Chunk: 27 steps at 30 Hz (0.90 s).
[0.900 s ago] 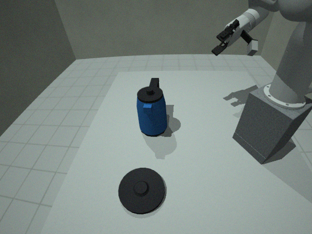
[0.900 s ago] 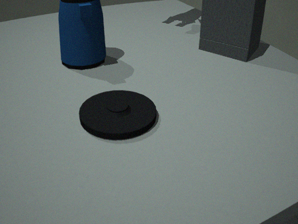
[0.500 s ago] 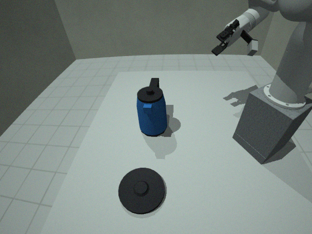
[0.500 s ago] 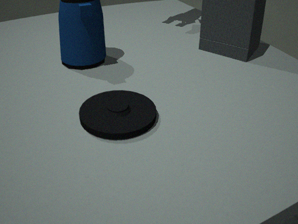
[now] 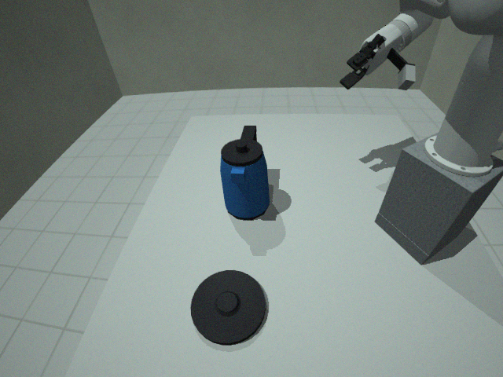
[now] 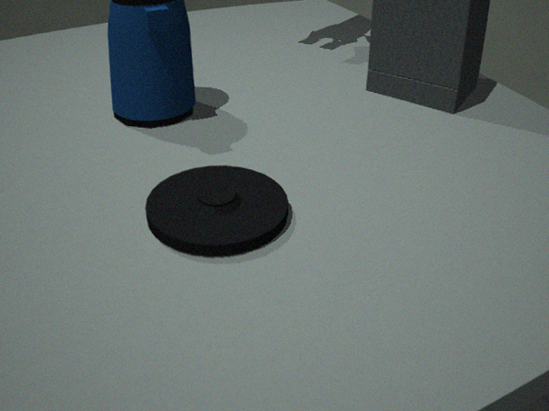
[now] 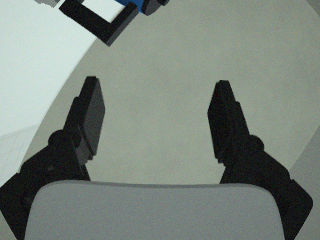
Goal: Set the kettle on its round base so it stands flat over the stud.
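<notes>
The blue kettle [image 5: 245, 188] [image 6: 148, 64] stands upright on the table [image 5: 332, 268] [image 6: 359, 217], with a black lid and knob. Its black handle [image 5: 248, 133] [image 7: 94, 16] is on the far side. The round black base [image 5: 245, 320] [image 6: 183, 222] lies flat with its stud [image 5: 226, 301] [image 6: 216, 198] up, nearer the front and apart from the kettle. My gripper [image 5: 352, 71] [image 7: 157, 94] is open and empty. It hangs high in the air at the back right, far from the kettle. It is out of the exterior view.
The arm's grey pedestal [image 5: 426, 203] [image 6: 421, 44] stands on the table's right side. A tiled floor [image 5: 60, 227] surrounds the table, with walls behind.
</notes>
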{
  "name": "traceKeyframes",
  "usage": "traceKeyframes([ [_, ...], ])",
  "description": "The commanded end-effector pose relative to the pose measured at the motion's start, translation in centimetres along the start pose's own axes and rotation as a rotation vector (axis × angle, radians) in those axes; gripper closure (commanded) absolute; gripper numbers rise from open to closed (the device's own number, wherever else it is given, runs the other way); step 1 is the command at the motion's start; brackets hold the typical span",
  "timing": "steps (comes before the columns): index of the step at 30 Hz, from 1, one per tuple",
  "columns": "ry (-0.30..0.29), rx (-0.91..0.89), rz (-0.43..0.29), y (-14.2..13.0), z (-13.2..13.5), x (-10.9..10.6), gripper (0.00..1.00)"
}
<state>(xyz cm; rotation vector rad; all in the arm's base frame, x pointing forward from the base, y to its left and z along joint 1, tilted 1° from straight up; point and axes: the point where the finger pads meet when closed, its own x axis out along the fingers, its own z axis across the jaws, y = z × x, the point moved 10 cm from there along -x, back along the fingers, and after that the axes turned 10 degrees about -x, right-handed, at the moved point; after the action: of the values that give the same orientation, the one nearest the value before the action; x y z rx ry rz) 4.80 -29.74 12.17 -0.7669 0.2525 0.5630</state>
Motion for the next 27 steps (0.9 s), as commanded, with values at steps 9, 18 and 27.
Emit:
traceKeyframes([
  [9,-0.028,-0.108,0.076,-1.3,0.4,1.0,0.19],
  [18,-0.106,-0.35,0.238,-4.0,1.4,3.6,0.19],
  [27,-0.197,-0.595,0.386,-6.4,2.8,6.3,0.19],
])
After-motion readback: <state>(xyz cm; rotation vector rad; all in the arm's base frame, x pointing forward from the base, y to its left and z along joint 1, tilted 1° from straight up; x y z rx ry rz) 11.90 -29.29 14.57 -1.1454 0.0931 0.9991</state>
